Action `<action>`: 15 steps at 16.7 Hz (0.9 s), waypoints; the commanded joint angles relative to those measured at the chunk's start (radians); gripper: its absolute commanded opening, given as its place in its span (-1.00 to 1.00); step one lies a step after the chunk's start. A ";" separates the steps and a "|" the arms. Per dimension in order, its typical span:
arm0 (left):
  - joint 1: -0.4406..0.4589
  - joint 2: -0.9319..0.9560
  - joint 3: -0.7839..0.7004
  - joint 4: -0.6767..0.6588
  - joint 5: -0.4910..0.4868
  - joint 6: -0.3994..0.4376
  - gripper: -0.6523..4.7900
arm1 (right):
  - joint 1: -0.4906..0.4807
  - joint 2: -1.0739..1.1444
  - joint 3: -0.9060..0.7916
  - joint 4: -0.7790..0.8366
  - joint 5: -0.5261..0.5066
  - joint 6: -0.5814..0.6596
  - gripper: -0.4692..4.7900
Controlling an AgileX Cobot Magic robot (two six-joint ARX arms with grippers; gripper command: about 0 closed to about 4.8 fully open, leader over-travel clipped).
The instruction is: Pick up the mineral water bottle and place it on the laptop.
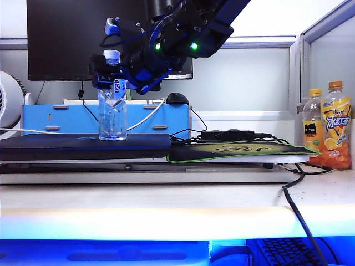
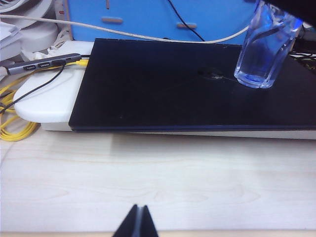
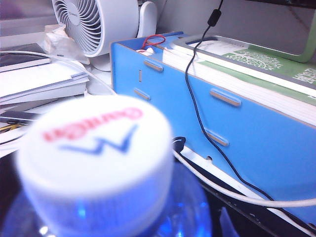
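At the far left a white fan (image 1: 6,100) stands to the left of the blue box (image 1: 105,119). The left end effector (image 2: 138,217) sits low over the pale tabletop (image 2: 158,182), well short of everything, its two fingertips pressed together with nothing between them. Ahead of it lies the laptop (image 1: 83,147), a flat dark slab with its lid closed. The mineral water bottle (image 1: 112,105) stands upright on that lid, toward the laptop's right half, white cap on top. The right end effector (image 1: 119,80) reaches across from the right and sits around the bottle's neck and label; whether its fingers press the bottle or stand clear I cannot tell. Further right lies the green-edged mouse pad (image 1: 238,151), and two orange-capped juice bottles (image 1: 328,127) stand at the far right.
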 commanded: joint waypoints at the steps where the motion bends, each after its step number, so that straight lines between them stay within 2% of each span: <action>1: 0.000 -0.002 0.002 0.008 0.001 0.001 -0.77 | 0.002 -0.068 0.007 0.012 0.002 0.000 0.82; 5: 0.000 -0.002 0.002 0.008 0.001 0.001 -0.77 | 0.001 -0.196 0.007 -0.018 0.014 -0.032 0.82; 7: 0.000 -0.002 0.002 0.008 0.001 0.001 -0.77 | 0.001 -0.300 0.007 -0.058 0.089 -0.102 0.82; 9: 0.000 -0.002 0.002 0.008 0.001 0.001 -0.77 | -0.002 -0.419 0.007 -0.109 0.171 -0.110 0.82; 11: 0.000 -0.002 0.002 0.008 0.001 0.001 -0.77 | -0.015 -0.540 0.007 -0.152 0.218 -0.136 0.82; 15: 0.000 -0.002 0.002 0.008 0.001 0.001 -0.77 | -0.017 -0.836 0.007 -0.224 0.271 -0.289 0.82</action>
